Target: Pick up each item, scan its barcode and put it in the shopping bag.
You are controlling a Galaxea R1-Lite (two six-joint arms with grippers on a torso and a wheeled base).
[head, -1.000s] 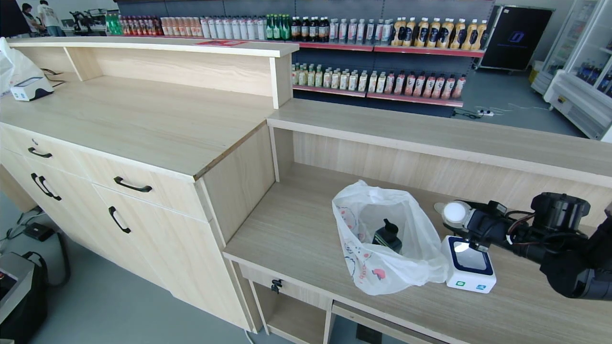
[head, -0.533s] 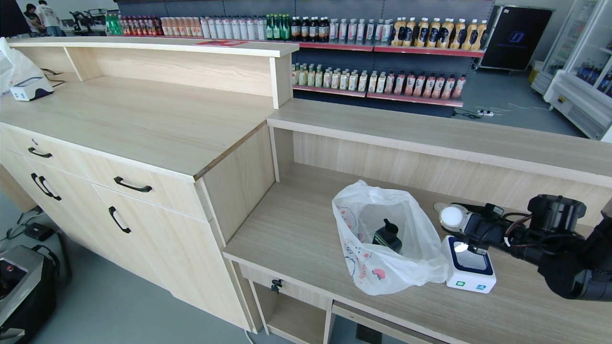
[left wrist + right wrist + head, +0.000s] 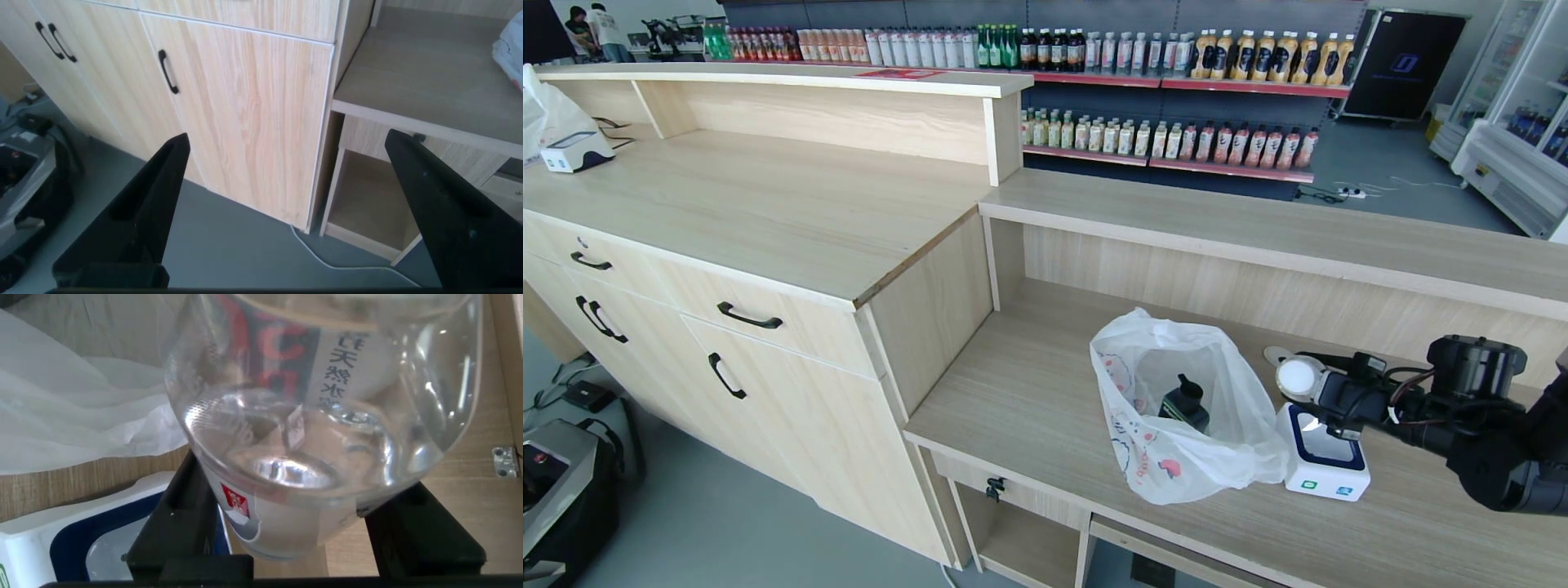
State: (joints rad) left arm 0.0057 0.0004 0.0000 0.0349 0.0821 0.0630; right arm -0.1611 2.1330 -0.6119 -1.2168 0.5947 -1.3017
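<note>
My right gripper (image 3: 1331,392) is shut on a clear bottle (image 3: 1297,377) with a white end, held sideways just above the white barcode scanner (image 3: 1323,464) on the lower counter. In the right wrist view the clear bottle (image 3: 327,416) fills the space between the black fingers (image 3: 192,514), with the scanner (image 3: 73,547) beneath. The white shopping bag (image 3: 1184,408) stands open left of the scanner, a dark bottle (image 3: 1186,402) inside it. My left gripper (image 3: 286,212) is held open high in front of the cabinet, over the floor, with nothing between its fingers.
A raised wooden ledge (image 3: 1258,229) runs behind the lower counter (image 3: 1029,392). A tall cabinet with drawers (image 3: 752,318) stands to the left. A small round disc (image 3: 1276,354) lies on the counter behind the bottle. Shelves of drinks (image 3: 1160,98) stand far back.
My right gripper with the bottle dipped slightly lower toward the scanner. The dark object on the floor at lower left shifted in view. The bag stayed put.
</note>
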